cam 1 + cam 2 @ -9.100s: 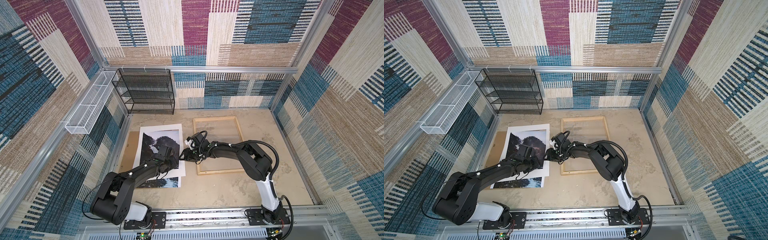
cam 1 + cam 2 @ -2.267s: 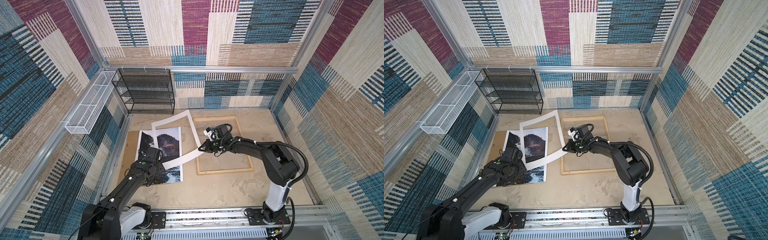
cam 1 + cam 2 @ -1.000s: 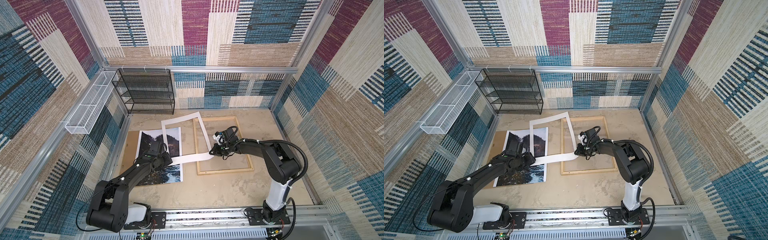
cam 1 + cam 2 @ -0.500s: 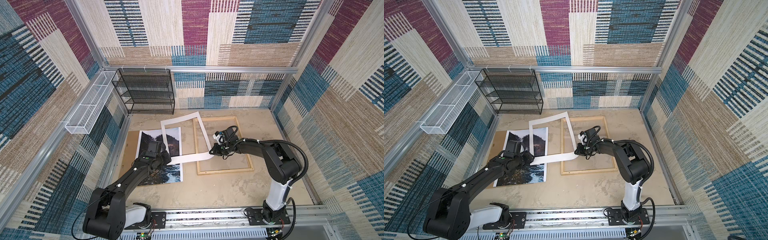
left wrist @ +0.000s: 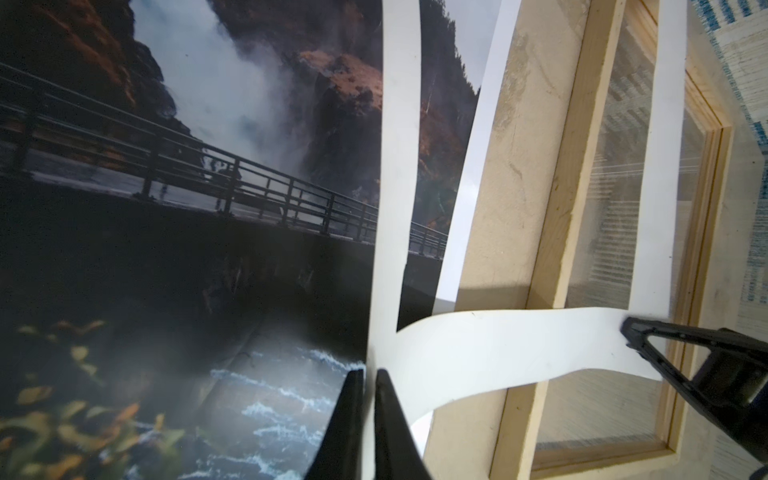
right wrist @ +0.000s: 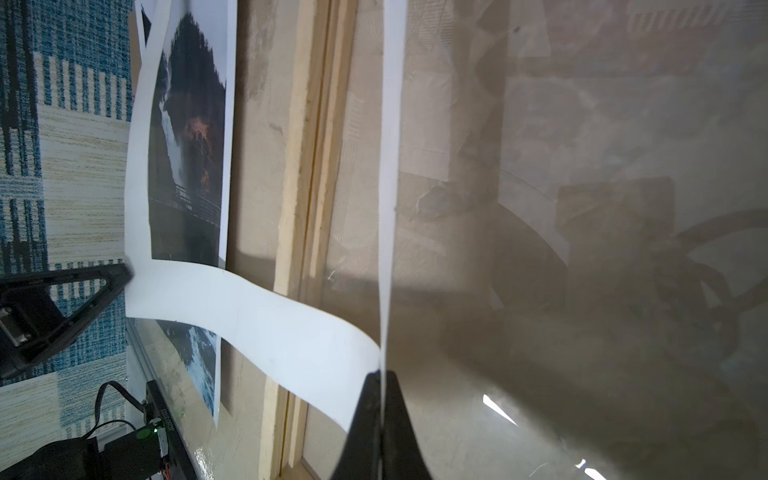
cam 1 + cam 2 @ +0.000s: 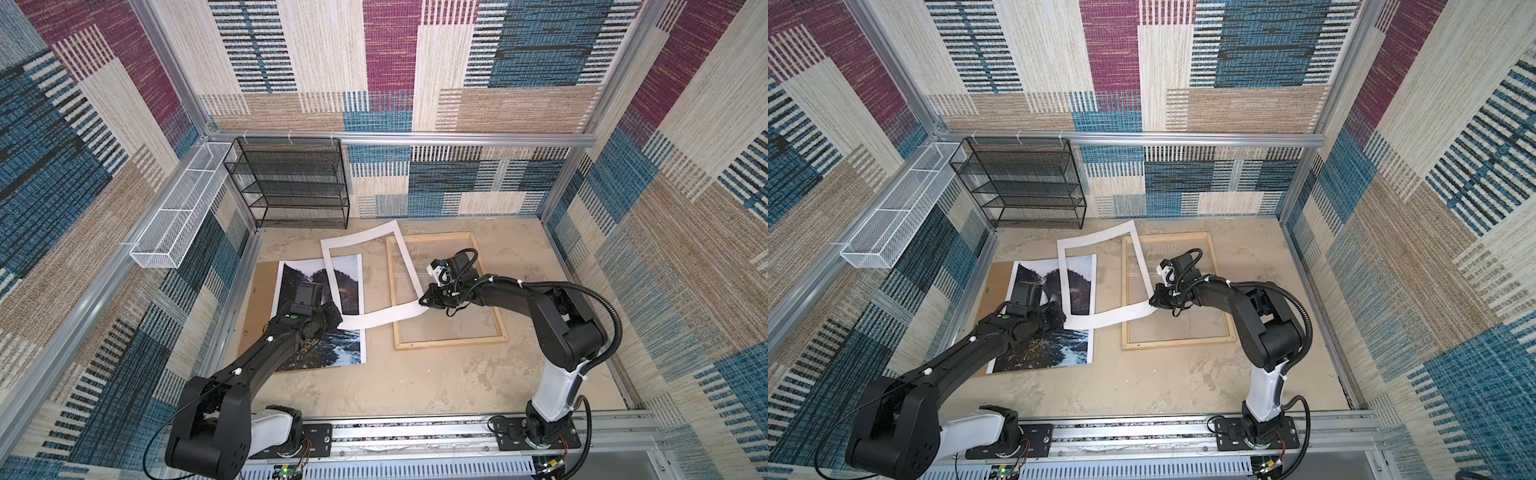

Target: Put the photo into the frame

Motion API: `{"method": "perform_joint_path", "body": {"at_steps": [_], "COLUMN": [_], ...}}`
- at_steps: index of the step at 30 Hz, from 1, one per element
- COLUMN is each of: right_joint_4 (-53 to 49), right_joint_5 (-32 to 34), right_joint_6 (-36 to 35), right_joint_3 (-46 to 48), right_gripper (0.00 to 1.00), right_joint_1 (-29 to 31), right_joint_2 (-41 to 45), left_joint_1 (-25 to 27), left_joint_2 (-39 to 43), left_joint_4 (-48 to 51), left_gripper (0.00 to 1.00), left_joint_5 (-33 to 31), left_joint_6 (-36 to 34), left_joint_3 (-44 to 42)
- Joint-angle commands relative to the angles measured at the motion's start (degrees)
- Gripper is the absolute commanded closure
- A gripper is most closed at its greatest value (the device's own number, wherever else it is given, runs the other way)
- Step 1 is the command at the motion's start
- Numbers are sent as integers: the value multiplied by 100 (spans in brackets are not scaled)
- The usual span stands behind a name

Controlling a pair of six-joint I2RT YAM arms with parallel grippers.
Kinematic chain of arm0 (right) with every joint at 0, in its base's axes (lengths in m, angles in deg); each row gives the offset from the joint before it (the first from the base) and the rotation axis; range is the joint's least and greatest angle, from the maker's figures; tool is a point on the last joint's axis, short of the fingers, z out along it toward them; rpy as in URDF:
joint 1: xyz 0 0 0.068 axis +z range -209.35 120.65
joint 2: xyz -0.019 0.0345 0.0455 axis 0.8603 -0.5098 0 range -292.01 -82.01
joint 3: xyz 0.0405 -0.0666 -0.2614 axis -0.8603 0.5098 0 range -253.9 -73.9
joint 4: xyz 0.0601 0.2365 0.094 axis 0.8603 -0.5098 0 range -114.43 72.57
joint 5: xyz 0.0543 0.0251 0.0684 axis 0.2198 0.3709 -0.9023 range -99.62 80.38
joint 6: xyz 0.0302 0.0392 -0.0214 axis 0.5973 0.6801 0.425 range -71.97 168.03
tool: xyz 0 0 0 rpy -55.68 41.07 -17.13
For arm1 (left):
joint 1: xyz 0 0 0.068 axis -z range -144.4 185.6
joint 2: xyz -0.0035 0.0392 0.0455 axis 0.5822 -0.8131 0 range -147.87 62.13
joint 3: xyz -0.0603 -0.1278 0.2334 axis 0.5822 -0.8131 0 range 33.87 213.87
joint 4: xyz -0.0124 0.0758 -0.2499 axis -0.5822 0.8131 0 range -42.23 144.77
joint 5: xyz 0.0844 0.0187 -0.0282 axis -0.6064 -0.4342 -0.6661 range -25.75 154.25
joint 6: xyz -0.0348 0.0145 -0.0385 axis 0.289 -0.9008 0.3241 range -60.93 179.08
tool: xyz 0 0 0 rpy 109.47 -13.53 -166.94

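The photo lies face up on the left of the table, showing dark rocks and foaming water. The pale wood frame lies flat to its right, its pane up. A white mat sags between my two grippers, partly over the photo and partly over the frame. My left gripper is shut on the mat's near left corner. My right gripper is shut on its near right corner, above the pane.
A brown backing sheet lies under the photo, by the left wall. A black wire shelf stands at the back left, with a white wire basket on the left wall rail.
My left gripper has closed on the mat's near left corner over the last second. The right gripper and the mat have stayed put; before that the mat was carried right, off the photo.
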Motion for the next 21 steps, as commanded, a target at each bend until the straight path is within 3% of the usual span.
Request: {"method": "perform_joint_path", "body": {"at_steps": [1,5,21], "right_joint_4": [-40,-62,-303], "right_joint_5": [39,48,150], "right_joint_6": [-42,-54,24], "right_joint_3": [-57,-75,-160], "right_gripper": [100,100,100], "right_joint_1": [1,3,-46], "right_joint_2": [85,170,705], "left_joint_1": [3,2,10], "left_joint_2": [-7,57,235], "left_joint_4": [-278,-341,-778], "left_gripper": [92,100,100], "left_joint_5": [267,337,768], "left_joint_6": [-206,-268,-186], "left_joint_3": [-32,-32,-111]}}
